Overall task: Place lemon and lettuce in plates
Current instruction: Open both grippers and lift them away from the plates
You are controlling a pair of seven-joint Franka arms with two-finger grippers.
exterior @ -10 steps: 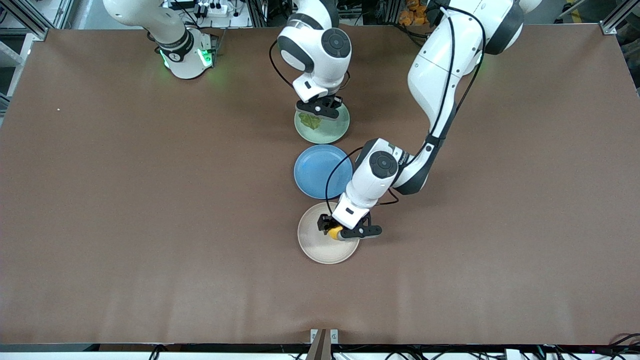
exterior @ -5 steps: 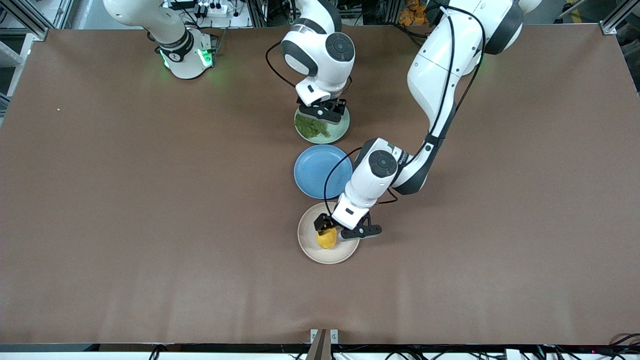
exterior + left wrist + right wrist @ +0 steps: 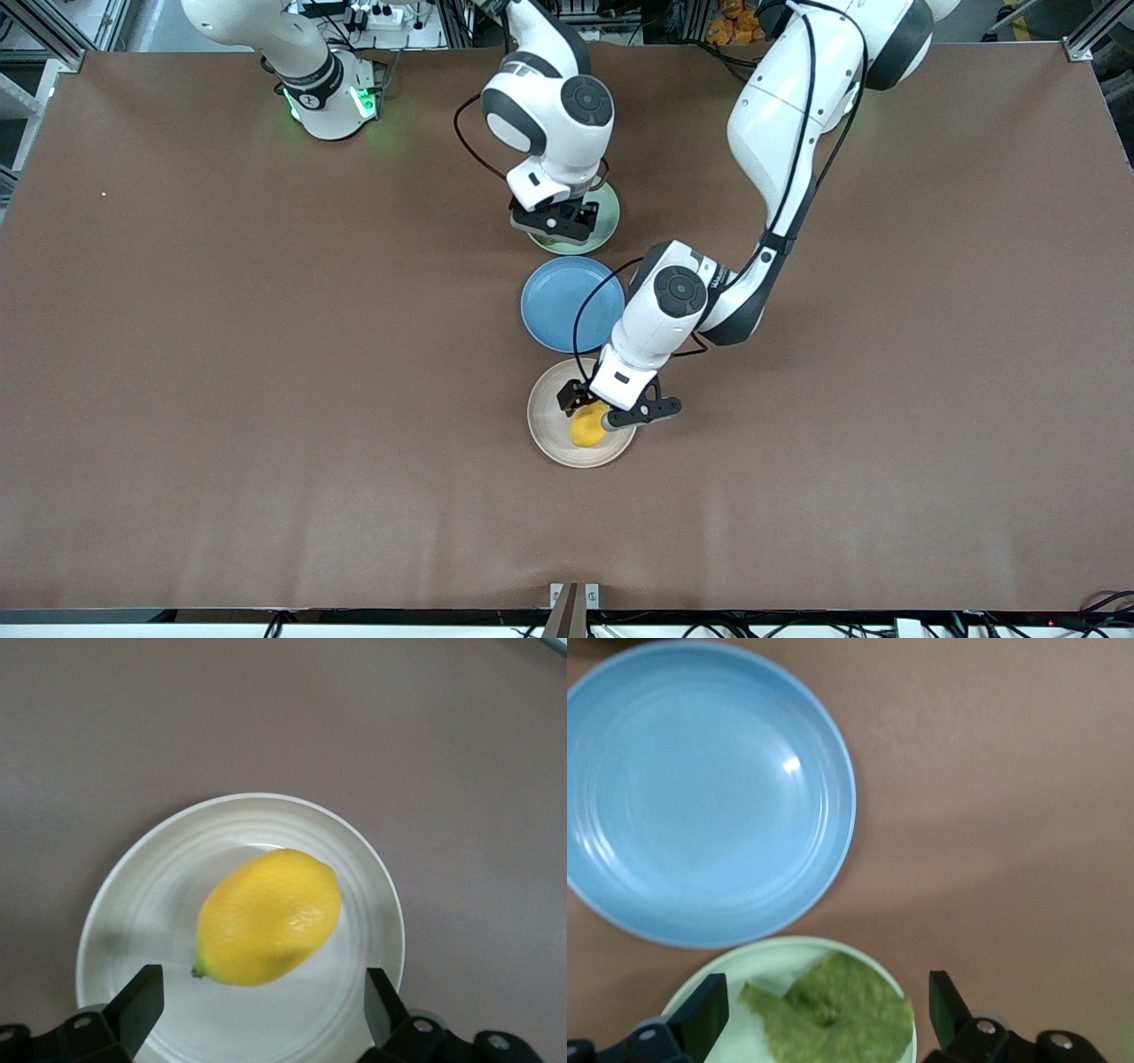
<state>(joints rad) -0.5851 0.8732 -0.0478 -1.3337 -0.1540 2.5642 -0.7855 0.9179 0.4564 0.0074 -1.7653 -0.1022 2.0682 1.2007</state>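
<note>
Both loads have left the fingers since a second ago: the lemon (image 3: 268, 917), then pinched in the left gripper (image 3: 592, 409), now lies free in the beige plate (image 3: 159, 877), and the lettuce (image 3: 833, 1014) rests in the mint plate (image 3: 603, 221) under the right gripper (image 3: 554, 221).

In the left wrist view the lemon sits near the middle of its plate, on its side, with the left fingers (image 3: 135, 1003) spread wide on either side and touching nothing. The right fingers (image 3: 700, 1014) are likewise parted above the leaf, released. By my reading both placements are made and what remains is for the arms to draw clear.

The lemon is a smooth, finely dimpled oval with a small green nub at one end; being rounded, it could roll if nudged. Its plate is shallow and glossy with faint concentric rings. The lettuce is a thin, crinkled dark-green leaf lying flat. Its mint plate is of like shape and farthest from the front camera. Between the two plates lies a blue plate (image 3: 700, 788), shiny and empty. All three stand on the matte brown table (image 3: 266, 399).
</note>
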